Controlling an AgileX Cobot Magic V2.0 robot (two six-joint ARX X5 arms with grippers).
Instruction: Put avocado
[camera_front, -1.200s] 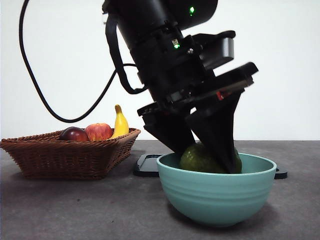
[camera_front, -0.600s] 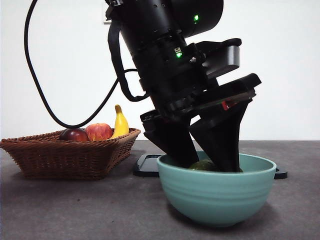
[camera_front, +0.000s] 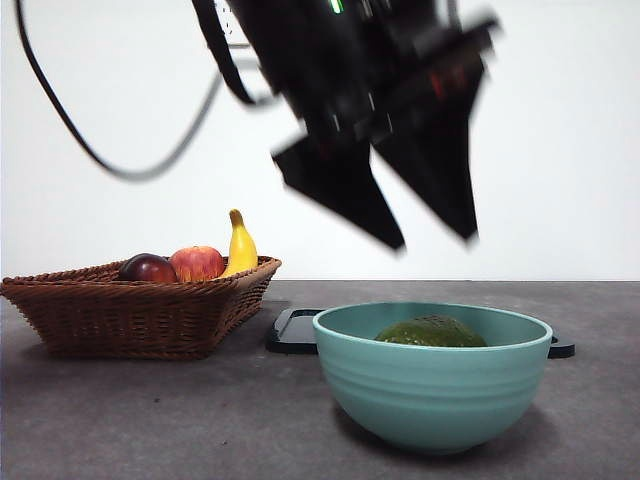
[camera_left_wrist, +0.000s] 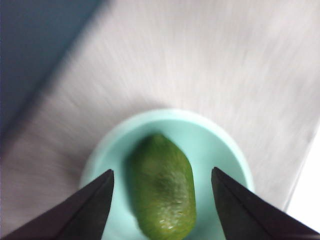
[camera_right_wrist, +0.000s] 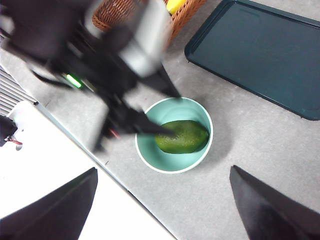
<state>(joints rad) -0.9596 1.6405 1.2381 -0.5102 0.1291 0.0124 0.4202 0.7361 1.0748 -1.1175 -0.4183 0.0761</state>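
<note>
Avocado (camera_front: 431, 332) lay in the bowl (camera_front: 432, 385).
Left pincer (camera_front: 432, 240) hung wide above it, empty; right pincer (camera_right_wrist: 162, 205) gaped too.

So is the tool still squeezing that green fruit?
No, the left tool hangs open above the bowl, clear of the avocado lying inside.

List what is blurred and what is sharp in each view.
Front view: the left gripper is smeared, the bowl and basket sharp. Left wrist view: table streaked, avocado soft. Right wrist view: the left arm is smeared, the tray crisp.
</note>
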